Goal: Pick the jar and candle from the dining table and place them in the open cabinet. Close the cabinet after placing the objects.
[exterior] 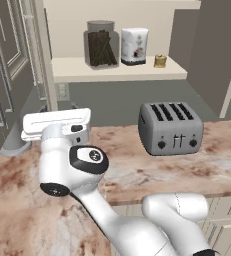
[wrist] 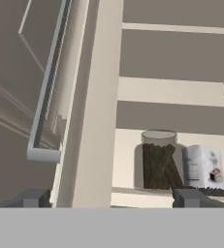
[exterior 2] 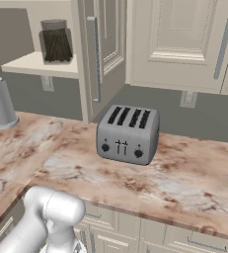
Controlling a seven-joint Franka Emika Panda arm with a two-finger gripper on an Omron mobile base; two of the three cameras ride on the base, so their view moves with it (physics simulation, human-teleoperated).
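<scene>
Jar (exterior: 101, 44) and candle (exterior: 160, 61) already on the cabinet (exterior: 119, 70) shelf; end effector (wrist: 108, 197) spread, empty, door edge between its fingers; push the 9 o'clock door (wrist: 31, 92) shut squarely.

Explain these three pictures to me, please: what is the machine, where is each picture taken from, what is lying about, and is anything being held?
The white arm is a robot in a simulated kitchen. Two pictures come from cameras behind it, left and right; the third looks along its gripper, which is open and holds nothing. On the shelf of the open cabinet stand the jar of dark sticks, a white printed container and the tiny yellow candle. On the marbled counter sit a grey toaster and a grey cylinder. The hand camera faces the cabinet door with its bar handle.
</scene>
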